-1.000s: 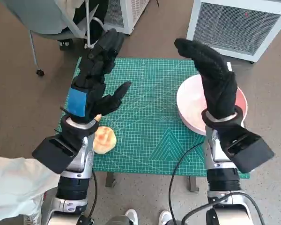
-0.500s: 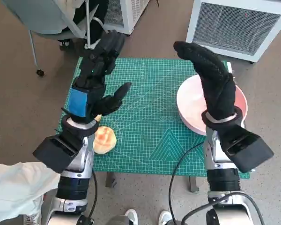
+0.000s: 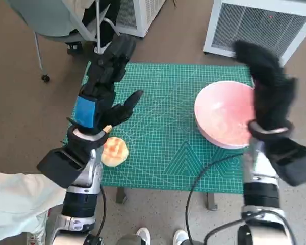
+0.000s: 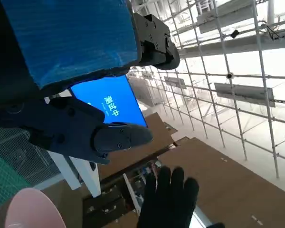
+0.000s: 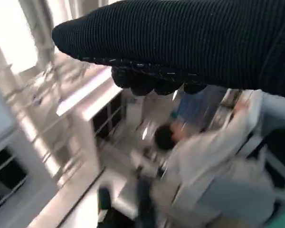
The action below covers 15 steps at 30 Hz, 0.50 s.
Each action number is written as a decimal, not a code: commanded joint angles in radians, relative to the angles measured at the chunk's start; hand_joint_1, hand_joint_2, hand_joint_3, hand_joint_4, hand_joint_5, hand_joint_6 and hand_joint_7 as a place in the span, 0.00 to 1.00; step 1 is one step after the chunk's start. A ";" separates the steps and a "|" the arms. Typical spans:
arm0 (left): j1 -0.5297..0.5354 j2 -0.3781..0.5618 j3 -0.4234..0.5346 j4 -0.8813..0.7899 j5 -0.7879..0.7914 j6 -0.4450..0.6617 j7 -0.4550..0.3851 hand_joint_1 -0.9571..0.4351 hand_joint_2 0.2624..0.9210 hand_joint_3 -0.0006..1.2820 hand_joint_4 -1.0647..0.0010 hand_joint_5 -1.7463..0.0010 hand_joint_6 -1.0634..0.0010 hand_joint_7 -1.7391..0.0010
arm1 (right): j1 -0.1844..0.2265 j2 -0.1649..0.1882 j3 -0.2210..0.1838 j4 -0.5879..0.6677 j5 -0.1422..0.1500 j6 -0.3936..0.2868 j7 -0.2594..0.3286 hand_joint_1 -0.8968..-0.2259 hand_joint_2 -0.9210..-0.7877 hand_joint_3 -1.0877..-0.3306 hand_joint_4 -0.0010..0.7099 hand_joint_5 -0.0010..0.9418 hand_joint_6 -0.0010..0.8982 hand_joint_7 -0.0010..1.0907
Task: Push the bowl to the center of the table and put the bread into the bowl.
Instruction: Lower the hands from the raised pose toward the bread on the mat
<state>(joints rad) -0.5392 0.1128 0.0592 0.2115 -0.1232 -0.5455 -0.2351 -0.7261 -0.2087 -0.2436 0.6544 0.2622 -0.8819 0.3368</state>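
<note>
The pink bowl [image 3: 227, 115] sits on the right side of the green cutting mat [image 3: 163, 122]; its rim [image 4: 31, 209] also shows in the left wrist view. The bread [image 3: 113, 151] lies near the mat's front left corner. My left hand [image 3: 103, 87] is raised above the mat's left part, fingers spread, holding nothing. My right hand [image 3: 268, 87] in the black glove stands upright over the bowl's right rim, fingers extended and empty; it also appears in the left wrist view [image 4: 168, 199] and as a dark band in the right wrist view [image 5: 180, 42].
A white grille unit [image 3: 260, 25] stands beyond the table at the right. A chair [image 3: 56, 20] stands at the far left. A pale sleeve [image 3: 15, 204] shows at the lower left. A person [image 5: 199, 156] is blurred in the right wrist view.
My right hand has moved to the right, from over the bowl's middle to its right rim, uncovering most of the bowl. The left hand has stayed where it was.
</note>
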 commanded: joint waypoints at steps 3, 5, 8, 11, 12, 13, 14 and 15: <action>0.025 0.010 0.007 -0.010 0.021 -0.019 0.014 0.49 1.00 0.28 0.68 1.00 0.78 0.80 | 0.022 -0.031 -0.067 0.083 -0.031 -0.020 -0.105 0.50 0.00 0.35 0.47 0.01 0.00 0.67; 0.029 0.013 0.008 -0.007 0.027 -0.023 0.018 0.48 1.00 0.28 0.68 1.00 0.78 0.80 | 0.023 -0.044 -0.082 0.117 -0.045 -0.030 -0.136 0.51 0.00 0.35 0.47 0.01 0.00 0.67; 0.033 0.017 0.011 -0.001 0.033 -0.031 0.021 0.48 1.00 0.28 0.68 1.00 0.78 0.81 | 0.023 -0.069 -0.100 0.172 -0.068 -0.041 -0.175 0.52 0.00 0.35 0.47 0.01 0.00 0.68; 0.035 0.021 0.014 0.006 0.039 -0.038 0.023 0.47 1.00 0.28 0.68 1.00 0.78 0.81 | 0.020 -0.099 -0.115 0.239 -0.092 -0.043 -0.222 0.54 0.00 0.34 0.47 0.02 0.00 0.68; 0.036 0.022 0.014 0.007 0.040 -0.039 0.024 0.47 1.00 0.27 0.68 1.00 0.78 0.81 | 0.017 -0.104 -0.116 0.252 -0.098 -0.045 -0.231 0.55 0.00 0.34 0.48 0.02 0.00 0.68; 0.035 0.022 0.014 0.009 0.040 -0.040 0.024 0.47 1.00 0.27 0.68 1.00 0.78 0.81 | 0.015 -0.112 -0.118 0.273 -0.107 -0.044 -0.247 0.56 0.00 0.34 0.48 0.02 0.00 0.68; 0.035 0.023 0.014 0.010 0.040 -0.040 0.023 0.47 1.00 0.27 0.68 1.00 0.78 0.81 | 0.014 -0.120 -0.118 0.296 -0.119 -0.041 -0.265 0.56 0.00 0.34 0.48 0.02 0.00 0.68; 0.035 0.024 0.014 0.011 0.039 -0.040 0.022 0.46 1.00 0.27 0.68 1.00 0.78 0.82 | 0.013 -0.126 -0.118 0.315 -0.127 -0.039 -0.279 0.58 0.00 0.33 0.48 0.02 0.00 0.68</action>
<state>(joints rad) -0.5220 0.1273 0.0667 0.2157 -0.0901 -0.5719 -0.2182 -0.7261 -0.3165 -0.3537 0.9023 0.1609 -0.9320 0.1052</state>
